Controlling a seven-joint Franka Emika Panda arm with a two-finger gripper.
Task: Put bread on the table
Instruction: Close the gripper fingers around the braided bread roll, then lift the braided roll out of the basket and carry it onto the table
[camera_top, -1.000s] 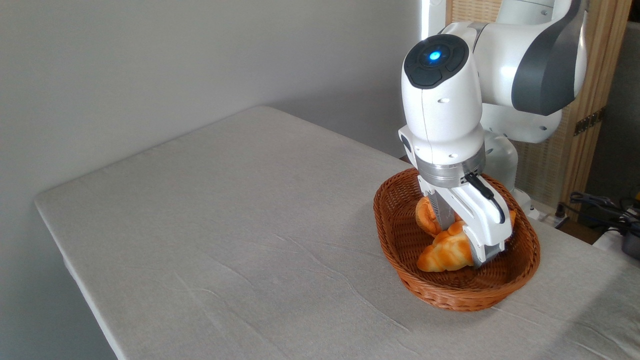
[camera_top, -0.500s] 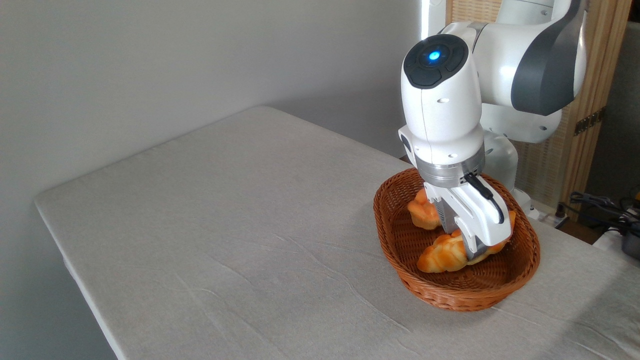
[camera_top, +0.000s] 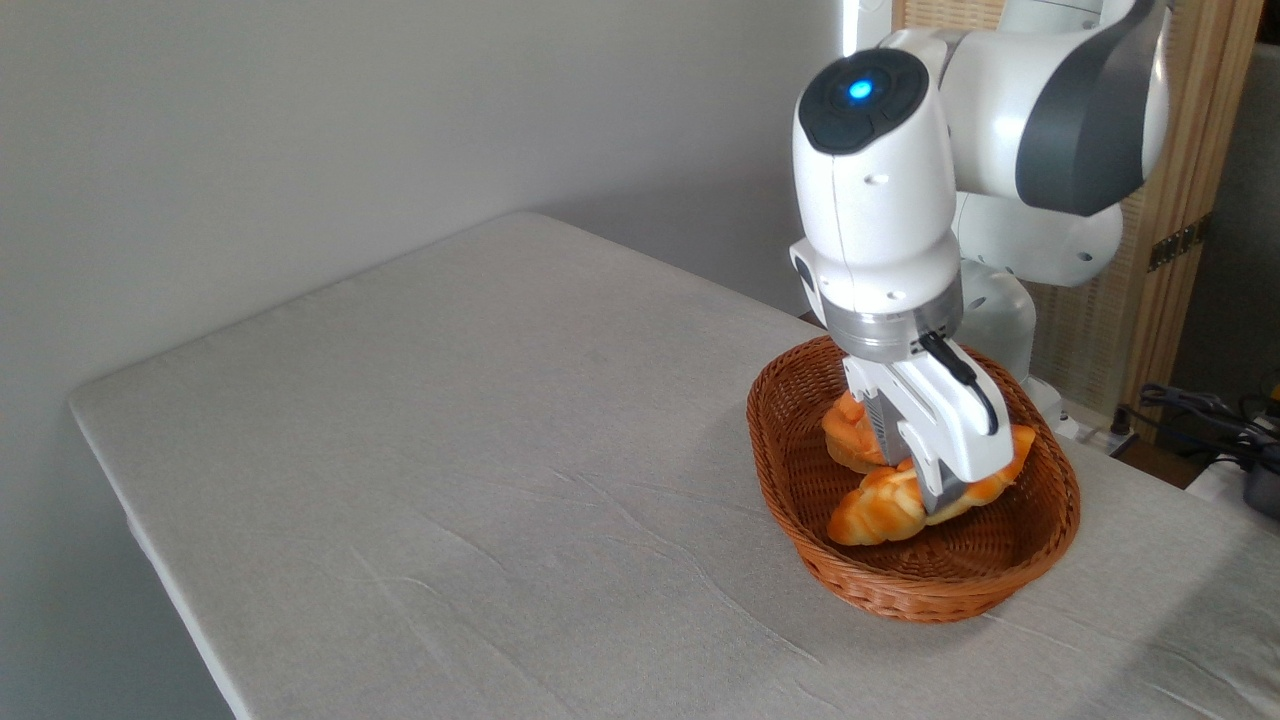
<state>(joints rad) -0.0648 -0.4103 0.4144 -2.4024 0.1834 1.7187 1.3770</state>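
The bread (camera_top: 880, 508), a braided golden-orange loaf with pointed ends, lies tilted in the brown wicker basket (camera_top: 1040, 560). My gripper (camera_top: 935, 490) is closing on the loaf's middle, coming down from above. The loaf's left end points toward the camera and its right end reaches the basket's right rim. The table (camera_top: 450, 450), covered in light grey wrinkled cloth, spreads out to the left of the basket.
A small knotted orange bun (camera_top: 850, 440) lies in the back of the basket, partly hidden behind my gripper. The table's left and front edges drop off. Cables and dark objects (camera_top: 1230, 430) sit at the far right behind the table.
My gripper is closing on the loaf and has risen slightly. The small bun shifted a little as the gripper moved.
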